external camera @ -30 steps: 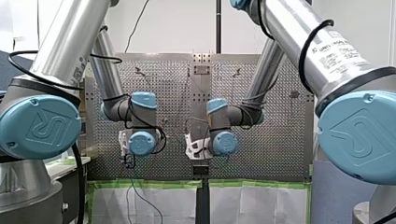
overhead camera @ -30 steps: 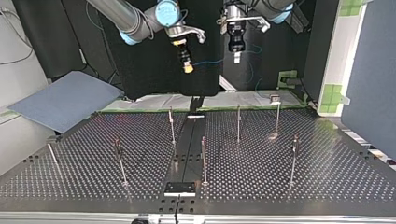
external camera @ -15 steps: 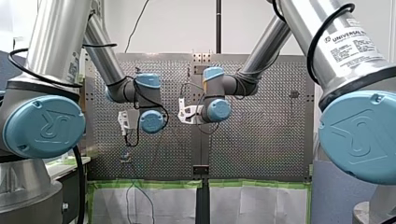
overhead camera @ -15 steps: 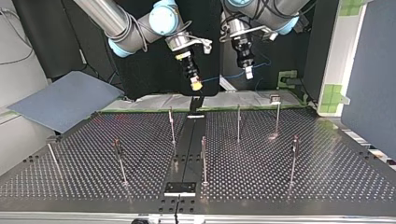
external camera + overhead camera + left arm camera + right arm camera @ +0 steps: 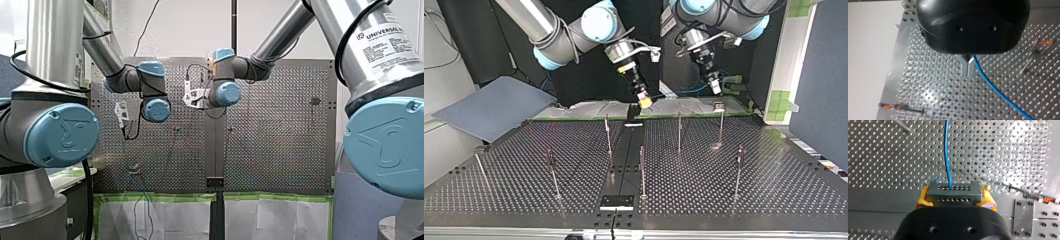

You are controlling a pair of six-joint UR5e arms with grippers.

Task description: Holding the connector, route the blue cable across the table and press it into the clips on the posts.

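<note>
Between my right jaws, connector [image 5: 953,193]

A blue-grey sheet [image 5: 494,107] lies at the top view's left, green tape [image 5: 780,101] at its right.

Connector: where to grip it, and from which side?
Grip the connector by its two short ends, coming from behind, opposite the face the blue cable leaves. Flat block; my right hand holds it so, yellow pads on each end.
</note>
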